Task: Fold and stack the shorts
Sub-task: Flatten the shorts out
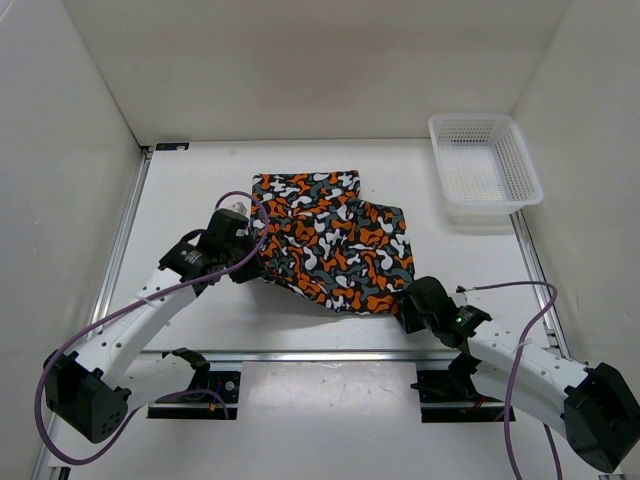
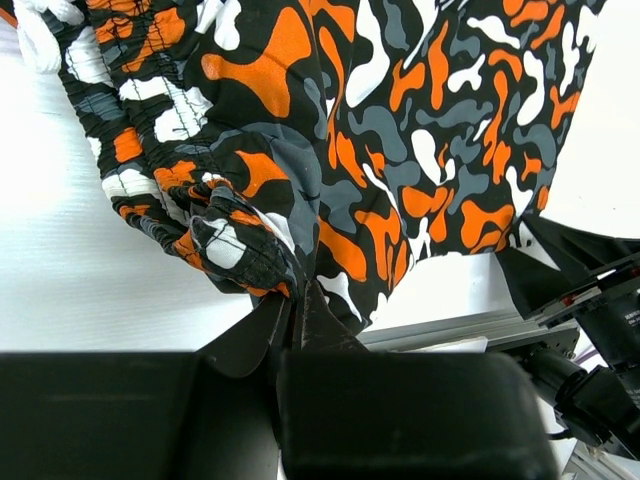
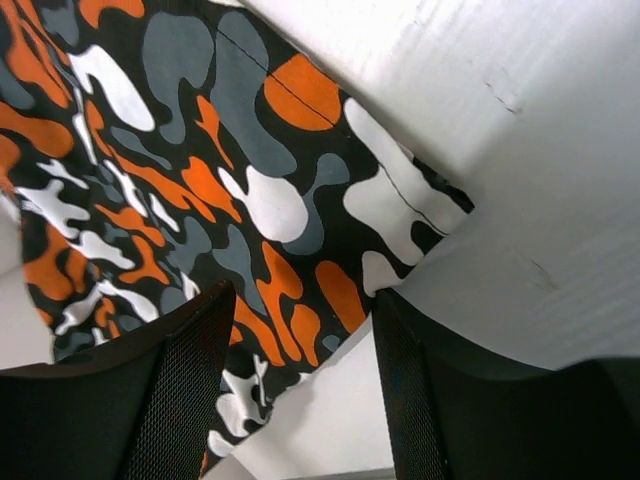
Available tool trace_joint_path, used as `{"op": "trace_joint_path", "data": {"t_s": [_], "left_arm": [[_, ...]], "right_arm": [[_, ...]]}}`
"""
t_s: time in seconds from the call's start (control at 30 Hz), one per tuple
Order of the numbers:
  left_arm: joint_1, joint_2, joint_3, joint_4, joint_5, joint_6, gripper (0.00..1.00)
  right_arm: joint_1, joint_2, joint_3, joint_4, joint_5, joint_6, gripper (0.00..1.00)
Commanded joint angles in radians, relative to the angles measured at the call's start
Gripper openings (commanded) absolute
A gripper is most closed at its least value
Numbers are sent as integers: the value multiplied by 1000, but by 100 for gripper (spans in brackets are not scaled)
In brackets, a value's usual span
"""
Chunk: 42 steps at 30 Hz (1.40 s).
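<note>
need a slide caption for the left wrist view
Left gripper pinches the bunched edge of the orange camo shorts over the white table

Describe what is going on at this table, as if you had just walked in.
Two robot arms are handling a pair of orange, grey, white and black patterned shorts lying on the white table. The left tool is shut on a bunched edge of the fabric at the shorts' left side. The right tool is open, its fingers either side of the near right corner. A white basket stands at the far right.
</note>
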Motion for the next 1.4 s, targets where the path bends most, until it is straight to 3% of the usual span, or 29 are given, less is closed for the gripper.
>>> {"op": "trace_joint_path", "data": {"t_s": [0.0,0.13,0.2,0.4,0.47,0.5,0.53,0.63,0.73,0.87,1.03,1.17,1.27,1.3,1.37], "left_arm": [[-5,-9,8,13,-15,-3,11],[-5,-9,17,13,-15,-3,11],[-5,-9,17,13,-24,-3,11],[-5,-18,28,-7,-33,6,11],[-5,-27,39,-7,-33,6,11],[-5,-27,39,-18,-42,6,11],[-5,-27,39,-18,-42,6,11],[-5,-27,48,-18,-42,6,11],[-5,-27,57,-18,-42,6,11],[-5,-27,67,-18,-33,6,11],[-5,-27,85,-27,-33,15,11],[-5,-27,85,-38,-42,15,11],[-5,-27,85,-47,-52,15,11],[-5,-27,85,-47,-52,15,11],[-5,-36,94,-56,-52,15,11]], "right_arm": [[-22,31,-73,-8,74,11,62],[-42,94,-63,10,84,-18,46],[-53,127,-62,22,84,-44,29],[-73,160,8,9,107,-122,0],[-73,149,66,-89,116,-131,0],[-73,140,82,-129,116,-131,7],[-73,111,92,-170,116,-131,29],[-73,11,80,-275,107,-122,68],[-73,-66,68,-333,107,-111,75],[-82,-34,59,-320,82,-111,75],[-82,179,71,-122,38,-133,75],[-121,305,102,-44,38,-165,65],[-121,337,112,-20,51,-176,48],[-134,338,125,-20,51,-176,32],[-145,338,134,-20,73,-215,16]]}}
